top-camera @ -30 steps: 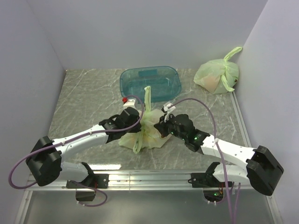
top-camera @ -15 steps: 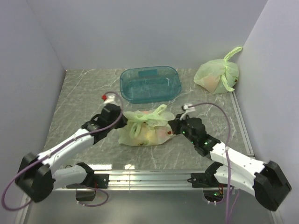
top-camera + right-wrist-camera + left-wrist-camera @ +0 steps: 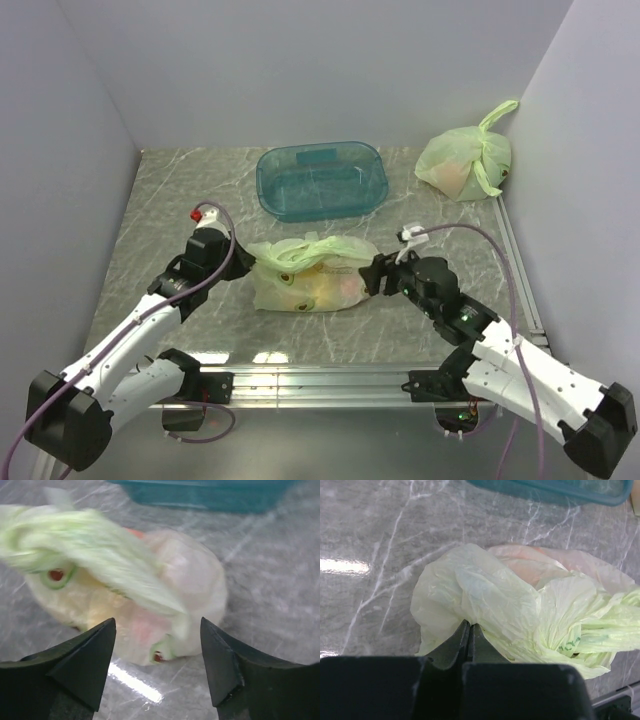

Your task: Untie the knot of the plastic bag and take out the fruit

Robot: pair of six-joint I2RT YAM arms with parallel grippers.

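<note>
**Bag in front of the tub, knot not yet undone: 1 gripper pinching, 1 gaping**

The bag [image 3: 305, 285] lies on its side just in front of the tub [image 3: 322, 180], with the knot [image 3: 310, 248] a twisted green strand across its top and the fruit [image 3: 335, 290] showing pink and yellow through the film. In front of the tub's left end, the left gripper [image 3: 470, 630] is closed, with a fold of film apparently nipped at its tips. In front of the tub's right end, the right gripper [image 3: 157, 625] stands open and holds nothing, facing the bag's other end. A sideways pull from that thin pinch could tear the film or slip off. If the right gripper closes on film or fruit rather than the strand, pulling may cinch the knot tighter. It could also drag the whole bag away from the tub.
</note>
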